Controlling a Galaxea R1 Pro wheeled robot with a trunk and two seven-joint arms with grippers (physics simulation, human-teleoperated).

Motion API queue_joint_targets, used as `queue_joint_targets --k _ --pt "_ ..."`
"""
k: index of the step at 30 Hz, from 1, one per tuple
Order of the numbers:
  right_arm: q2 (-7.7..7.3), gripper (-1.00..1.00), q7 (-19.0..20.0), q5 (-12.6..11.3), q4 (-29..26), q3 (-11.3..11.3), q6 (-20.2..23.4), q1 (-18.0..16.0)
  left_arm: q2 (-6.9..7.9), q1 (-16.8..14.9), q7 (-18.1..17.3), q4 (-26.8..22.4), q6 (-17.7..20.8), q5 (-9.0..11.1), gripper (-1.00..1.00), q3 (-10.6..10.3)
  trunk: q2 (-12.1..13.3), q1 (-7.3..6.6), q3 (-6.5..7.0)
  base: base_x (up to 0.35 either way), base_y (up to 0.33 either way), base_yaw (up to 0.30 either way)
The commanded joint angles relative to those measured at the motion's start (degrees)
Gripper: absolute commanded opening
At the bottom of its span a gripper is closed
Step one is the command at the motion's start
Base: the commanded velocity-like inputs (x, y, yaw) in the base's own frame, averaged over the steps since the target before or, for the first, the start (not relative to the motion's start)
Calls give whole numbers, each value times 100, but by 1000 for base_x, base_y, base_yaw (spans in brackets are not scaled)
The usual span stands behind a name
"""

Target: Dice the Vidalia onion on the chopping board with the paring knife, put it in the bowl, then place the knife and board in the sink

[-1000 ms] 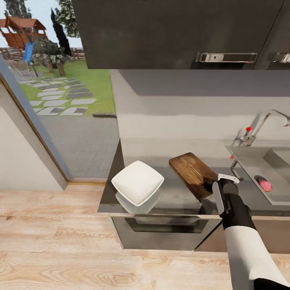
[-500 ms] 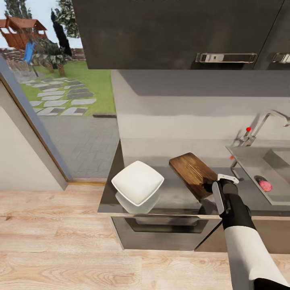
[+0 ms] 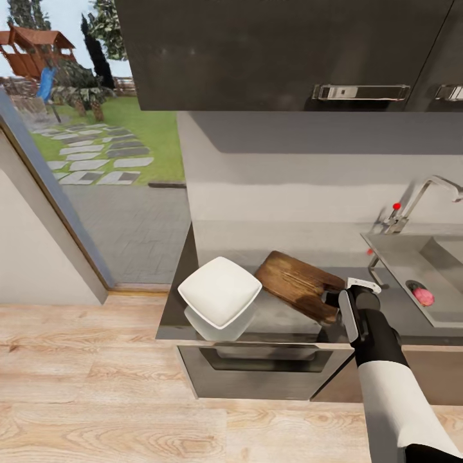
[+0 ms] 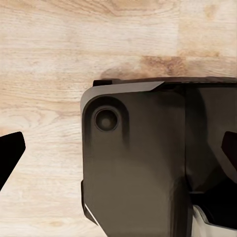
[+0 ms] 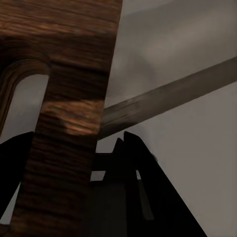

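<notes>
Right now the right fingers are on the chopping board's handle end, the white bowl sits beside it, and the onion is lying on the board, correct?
Not quite. The Vidalia onion lies in the sink, as the head view shows. The rest holds: the right gripper is at the chopping board's handle end, with the bowl beside it.

Showing dark-brown wood with strong visible grain and a faint satin sheen: the chopping board (image 3: 297, 283), gripped at its handle end by the right gripper (image 3: 334, 300), itself looking like matt black plastic with white shell panels. Just beyond the board's far corner, gleaming glossy white like glazed ceramic: the bowl (image 3: 219, 290). Beneath both, reflecting them softly, being smooth grey and polished: the countertop (image 3: 283, 320). Off to the gripper's other side, looking like brushed grey steel: the sink (image 3: 405, 257), holding the dull pinkish Vidalia onion (image 3: 422, 296).
</notes>
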Motion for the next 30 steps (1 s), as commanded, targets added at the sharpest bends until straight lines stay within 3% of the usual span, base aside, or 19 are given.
queue_joint_targets --k 1,17,30 --pt "-2 -100 -16 3 150 -5 58 -2 0 0 -1 -4 -12 -3 100 -2 -6 3 -8 0 0 0" --pt "-14 -100 -16 3 150 -13 58 -2 0 0 3 -3 -12 -3 100 -2 -6 3 59 0 -3 0" --pt "-14 -100 -16 3 150 -13 58 -2 0 2 8 -5 -3 -3 100 -2 -6 3 176 0 -203 0"
